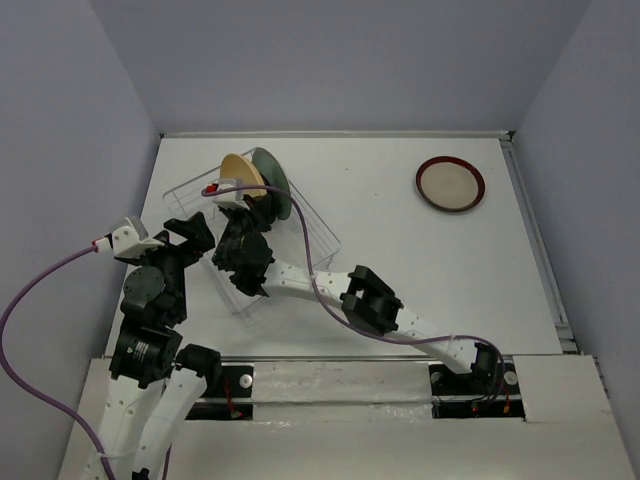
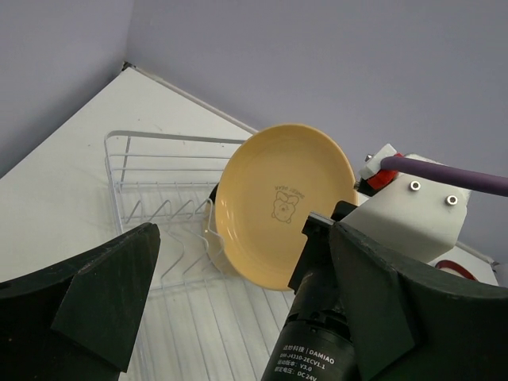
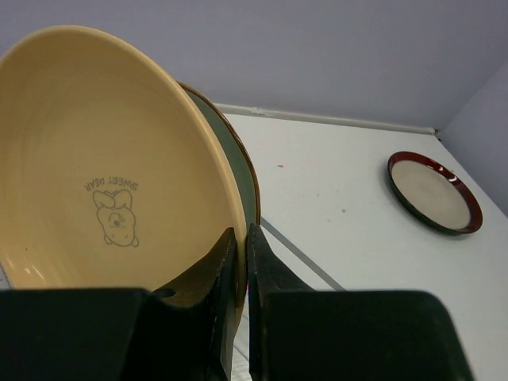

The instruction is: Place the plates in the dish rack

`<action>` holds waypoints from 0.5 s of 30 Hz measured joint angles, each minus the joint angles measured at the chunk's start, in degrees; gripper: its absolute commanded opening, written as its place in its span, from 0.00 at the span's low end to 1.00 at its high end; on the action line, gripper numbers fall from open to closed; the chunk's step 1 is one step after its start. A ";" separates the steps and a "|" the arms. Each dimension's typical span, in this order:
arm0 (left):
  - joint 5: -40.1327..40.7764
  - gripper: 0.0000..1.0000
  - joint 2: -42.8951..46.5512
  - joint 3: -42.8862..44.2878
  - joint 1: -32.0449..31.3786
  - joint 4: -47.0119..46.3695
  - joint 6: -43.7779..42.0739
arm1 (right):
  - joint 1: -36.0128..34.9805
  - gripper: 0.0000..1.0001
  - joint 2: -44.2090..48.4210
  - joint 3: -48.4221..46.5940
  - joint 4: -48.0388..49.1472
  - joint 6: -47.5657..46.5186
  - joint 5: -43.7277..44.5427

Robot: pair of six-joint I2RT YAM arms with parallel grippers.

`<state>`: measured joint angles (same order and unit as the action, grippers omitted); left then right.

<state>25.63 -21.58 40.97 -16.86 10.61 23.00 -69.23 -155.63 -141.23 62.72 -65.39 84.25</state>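
Observation:
The white wire dish rack [image 1: 312, 240] sits left of the table's centre and also shows in the left wrist view [image 2: 143, 171]. My right gripper [image 3: 240, 235] is shut on the rim of the plain orange-yellow plate [image 3: 95, 167], which has a small bear print. It holds the plate on edge over the rack's far end [image 1: 238, 170], [image 2: 278, 202]. A green plate [image 1: 274, 182] stands on edge right behind it [image 3: 241, 163]. The red-rimmed beige plate [image 1: 450, 184] lies flat at the far right [image 3: 433, 193]. My left gripper [image 1: 192, 238] is open and empty at the rack's left side [image 2: 238, 294].
The right arm [image 1: 370, 300] stretches across the rack from the near right, with its wrist and motor [image 2: 317, 341] beyond my left fingers. A purple cable [image 1: 300, 250] loops over the rack. Grey walls close off the table at the back and both sides.

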 measured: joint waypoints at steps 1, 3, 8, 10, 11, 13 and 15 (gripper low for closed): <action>-0.02 0.99 0.00 0.00 0.00 0.00 0.00 | 0.00 0.18 0.00 0.00 -0.11 0.17 0.00; -0.04 0.99 0.00 0.00 0.07 0.00 0.02 | 0.00 0.30 0.00 0.02 -0.20 0.57 -0.02; -0.09 0.99 0.00 0.00 0.09 0.00 0.00 | 0.22 0.46 0.00 1.55 -0.11 1.09 -0.46; -0.07 0.99 0.00 0.00 0.09 0.00 0.00 | 0.28 0.49 0.02 3.37 -0.13 1.66 -1.05; -0.07 0.99 0.00 0.00 0.09 0.00 0.00 | 0.28 0.49 0.02 4.28 -0.13 2.03 -1.40; -0.07 0.99 0.00 0.00 0.09 0.00 0.00 | 0.26 0.50 0.02 5.97 -0.15 2.69 -1.95; -0.09 0.99 0.00 0.00 0.09 0.00 0.00 | 0.17 0.50 0.24 7.08 0.50 2.67 -2.51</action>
<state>25.54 -21.58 40.97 -16.78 10.61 23.00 -69.06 -155.39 -134.15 63.22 -62.72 81.73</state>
